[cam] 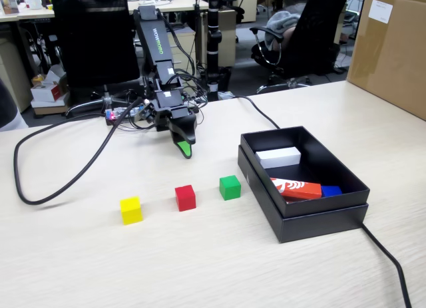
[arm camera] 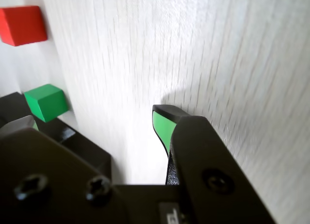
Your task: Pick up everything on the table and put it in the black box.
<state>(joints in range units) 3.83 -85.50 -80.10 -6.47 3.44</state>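
Note:
Three small cubes lie in a row on the pale table [cam: 219,261]: yellow [cam: 131,210], red [cam: 185,197] and green [cam: 229,187]. The black box [cam: 319,221] stands right of the green cube. My gripper [cam: 185,147] hangs just above the table behind the row, well short of the cubes. In the wrist view the gripper [arm camera: 94,118] is open with only bare table between its jaws. Its green-padded fingertip [arm camera: 163,125] is on the right. Ahead lie the red cube [arm camera: 22,24], the green cube [arm camera: 46,102] and a corner of the black box [arm camera: 87,149].
Inside the black box lie a flat white block [cam: 279,156], a red-and-white printed box [cam: 297,188] and a blue item [cam: 331,190]. A brown carton [cam: 393,48] stands at the back right. Black cables [cam: 60,188] loop on the left and run off past the box [cam: 389,261].

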